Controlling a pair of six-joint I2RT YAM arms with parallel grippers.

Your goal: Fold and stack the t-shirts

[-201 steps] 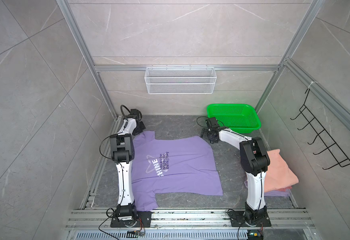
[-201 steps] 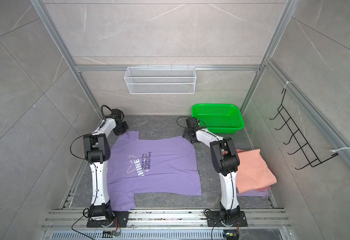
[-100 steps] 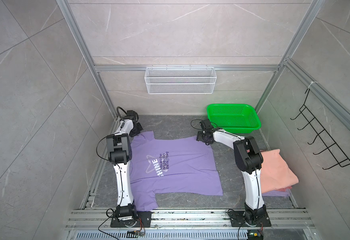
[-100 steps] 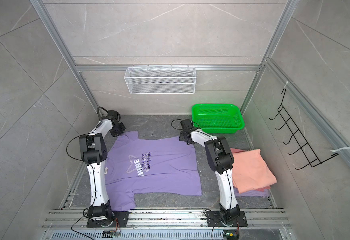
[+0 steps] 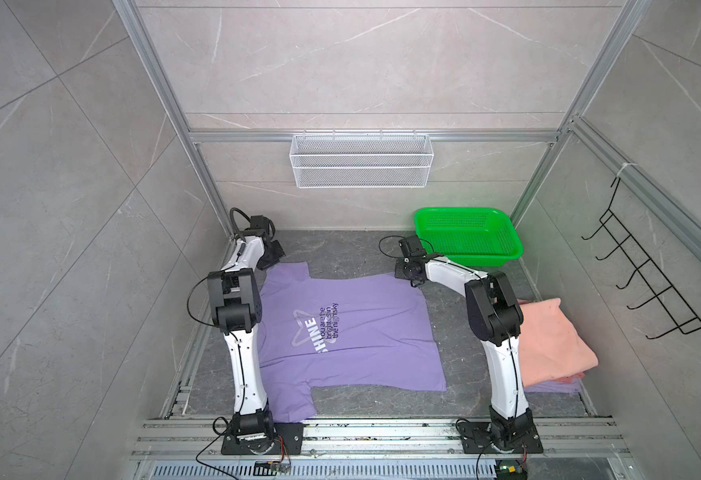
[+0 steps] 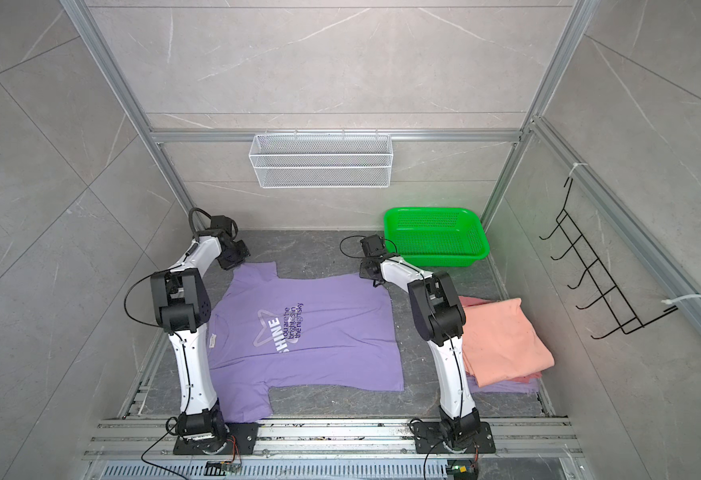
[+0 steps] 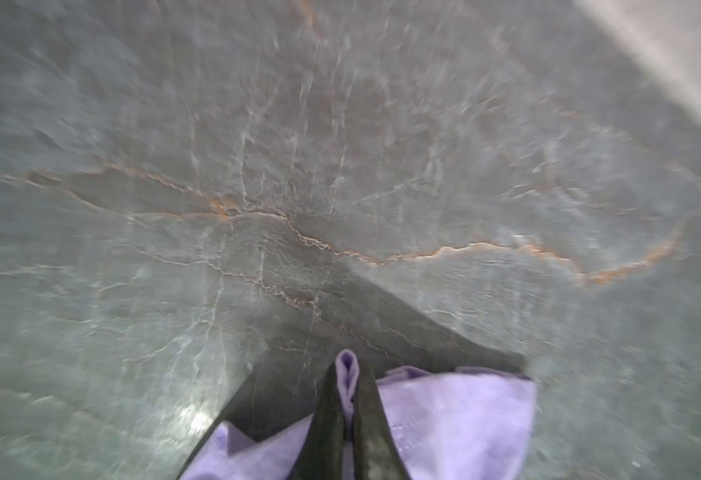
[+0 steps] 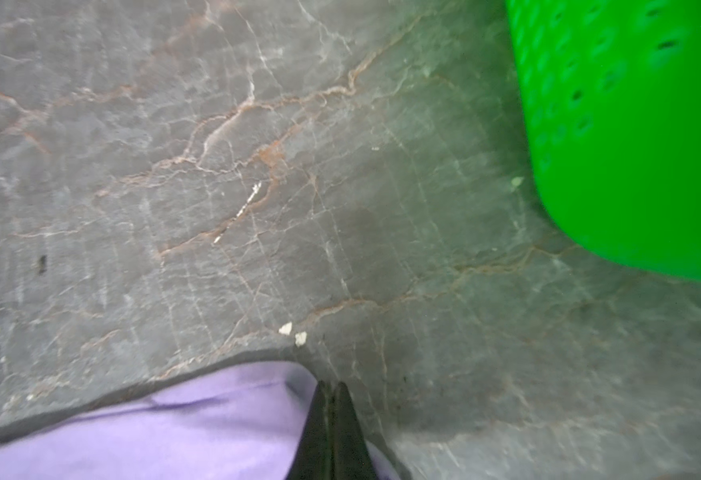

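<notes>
A lavender t-shirt (image 5: 361, 332) (image 6: 319, 332) with a white star and "SHINE" print lies spread flat on the dark floor. My left gripper (image 5: 276, 259) (image 6: 236, 262) is at its far left sleeve, shut on a pinch of the purple cloth (image 7: 346, 365). At the shirt's far right corner, my right gripper (image 5: 407, 276) (image 6: 367, 274) has its jaws shut on the shirt's edge (image 8: 332, 386), with cloth on both sides of the fingers. A folded salmon t-shirt (image 5: 548, 345) (image 6: 502, 336) lies on a folded purple one (image 5: 556, 388) at the right.
A green mesh basket (image 5: 486, 255) (image 6: 440, 253) (image 8: 631, 124) stands at the far right, close to my right gripper. A white wire basket (image 5: 361, 166) hangs on the back wall. A black hook rack (image 5: 648, 282) is on the right wall.
My right gripper moved left to the shirt's far right corner and closed from open. My left gripper stayed shut on the sleeve and rose slightly.
</notes>
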